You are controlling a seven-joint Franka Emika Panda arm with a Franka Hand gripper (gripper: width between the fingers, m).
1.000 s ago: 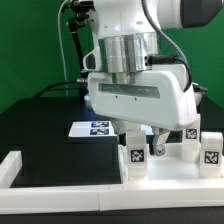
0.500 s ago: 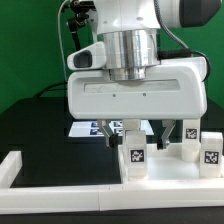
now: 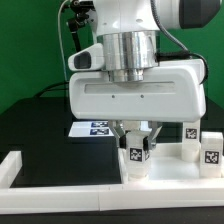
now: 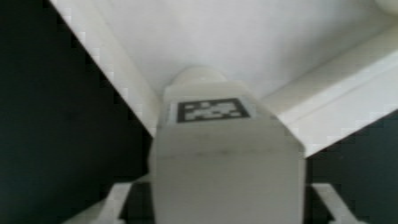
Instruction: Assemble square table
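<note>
The white square table top [image 3: 172,170] lies at the exterior view's lower right, and its raised rim and floor show in the wrist view [image 4: 267,40]. A white tagged leg [image 3: 137,153] stands upright on its near left corner. My gripper [image 3: 135,140] is lowered over this leg, with a finger on each side. In the wrist view the leg [image 4: 222,160] fills the space of my gripper [image 4: 226,198], and the fingers' dark pads touch it on both sides. The jaws are closing on the leg. Two more tagged legs [image 3: 190,136] [image 3: 211,152] stand at the right.
The marker board [image 3: 97,128] lies on the black table behind the gripper. A white angular barrier strip [image 3: 20,168] runs along the front and up the exterior view's left side. Cables hang at the back left.
The gripper turned its wide face toward the camera, then began closing on the leg. Its fingers now sit on either side of the leg. The leg has turned slightly.
</note>
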